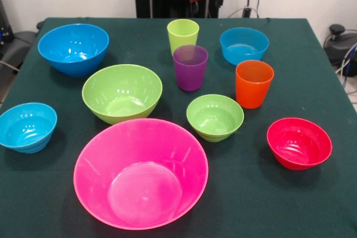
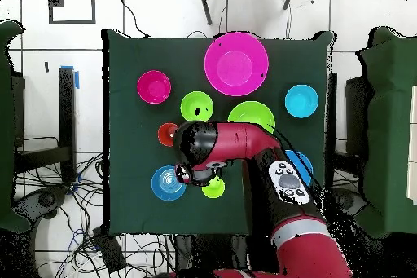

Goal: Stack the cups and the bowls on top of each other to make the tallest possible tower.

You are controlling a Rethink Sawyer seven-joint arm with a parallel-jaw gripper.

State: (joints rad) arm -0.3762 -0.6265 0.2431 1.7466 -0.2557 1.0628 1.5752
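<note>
Every cup and bowl stands alone on the green cloth, with nothing stacked and no tower in view. The huge pink bowl (image 1: 140,174) is nearest the front, with the large green bowl (image 1: 122,92) and the large blue bowl (image 1: 73,48) behind it. The small green bowl (image 1: 215,116), the red bowl (image 1: 299,142) and two light-blue bowls (image 1: 27,126) (image 1: 244,45) lie around them. The lime cup (image 1: 182,34), purple cup (image 1: 190,67) and orange cup (image 1: 254,83) stand upright mid-table. My gripper (image 2: 192,174) hangs high between the lime cup (image 2: 213,187) and a light-blue bowl (image 2: 167,183).
The red and black arm (image 2: 236,144) crosses the table in the overhead view, hiding the purple cup and part of the large blue bowl (image 2: 301,163). Cables and chairs surround the table (image 1: 312,204).
</note>
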